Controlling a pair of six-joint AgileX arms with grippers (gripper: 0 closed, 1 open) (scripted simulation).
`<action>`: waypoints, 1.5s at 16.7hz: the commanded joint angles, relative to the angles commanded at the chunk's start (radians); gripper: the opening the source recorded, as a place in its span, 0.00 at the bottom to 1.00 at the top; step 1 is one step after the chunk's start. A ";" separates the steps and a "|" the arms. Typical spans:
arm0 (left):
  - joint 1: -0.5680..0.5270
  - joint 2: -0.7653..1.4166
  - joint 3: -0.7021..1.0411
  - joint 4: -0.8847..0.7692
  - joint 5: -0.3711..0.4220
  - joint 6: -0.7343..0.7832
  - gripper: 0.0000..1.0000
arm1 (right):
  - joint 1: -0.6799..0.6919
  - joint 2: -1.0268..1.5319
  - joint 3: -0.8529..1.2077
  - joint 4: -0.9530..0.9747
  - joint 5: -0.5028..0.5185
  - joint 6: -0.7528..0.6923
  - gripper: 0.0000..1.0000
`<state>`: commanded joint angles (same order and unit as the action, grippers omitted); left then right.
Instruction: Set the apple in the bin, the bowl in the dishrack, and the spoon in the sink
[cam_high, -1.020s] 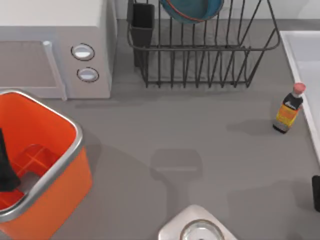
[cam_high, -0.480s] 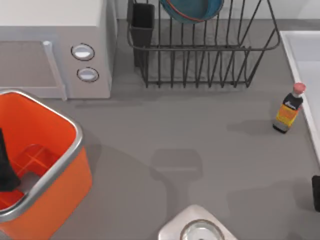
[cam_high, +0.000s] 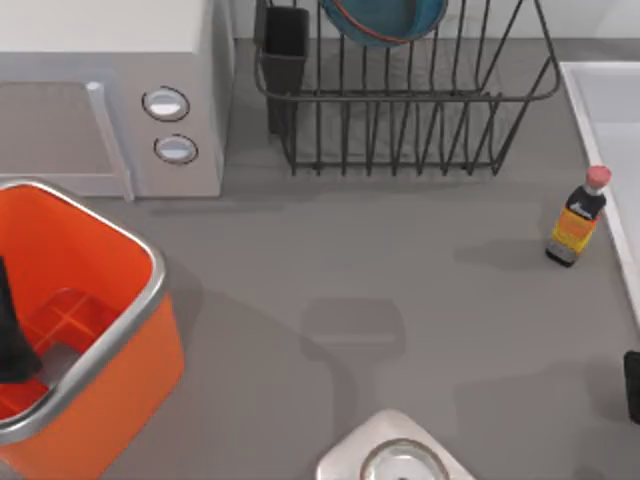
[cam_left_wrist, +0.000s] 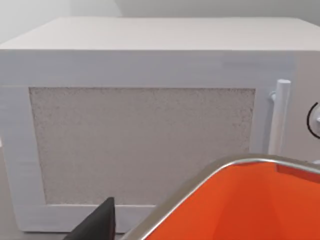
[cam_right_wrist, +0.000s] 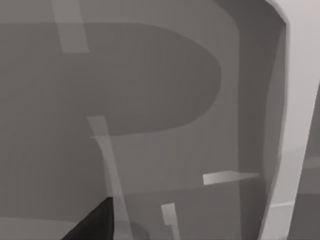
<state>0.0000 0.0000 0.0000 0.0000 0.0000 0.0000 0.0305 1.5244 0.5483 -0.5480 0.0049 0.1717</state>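
The blue bowl (cam_high: 385, 20) with its reddish band stands on edge among the prongs of the dark wire dishrack (cam_high: 420, 120) at the table's back. The orange bin (cam_high: 90, 300) with a silver rim sits at the front left, and its rim also crosses the left wrist view (cam_left_wrist: 200, 175). My left gripper (cam_high: 10, 335) hangs as a dark shape inside the bin at its left side. The pale sink (cam_high: 605, 95) lies at the right edge. A dark sliver of my right gripper (cam_high: 632, 385) sits at the right edge, in front of the sink. The apple and the spoon are out of view.
A white microwave (cam_high: 110, 100) with two round knobs stands behind the bin, close in the left wrist view (cam_left_wrist: 150, 100). A small sauce bottle (cam_high: 578, 220) stands beside the sink's rim. A silver square object (cam_high: 395, 455) with a round top sits at the front edge.
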 joint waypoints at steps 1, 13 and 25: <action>0.000 0.000 0.000 0.000 0.000 0.000 1.00 | 0.000 0.000 0.000 0.000 0.000 0.000 0.00; 0.000 0.000 0.000 0.000 0.000 0.000 1.00 | -0.003 -0.160 0.216 -0.373 0.008 -0.001 0.00; 0.000 0.000 0.000 0.000 0.000 0.000 1.00 | -0.005 -0.213 0.361 -0.562 0.007 -0.008 0.00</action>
<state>0.0000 0.0000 0.0000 0.0000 0.0000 0.0000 0.0250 1.3110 0.9094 -1.1095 0.0122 0.1639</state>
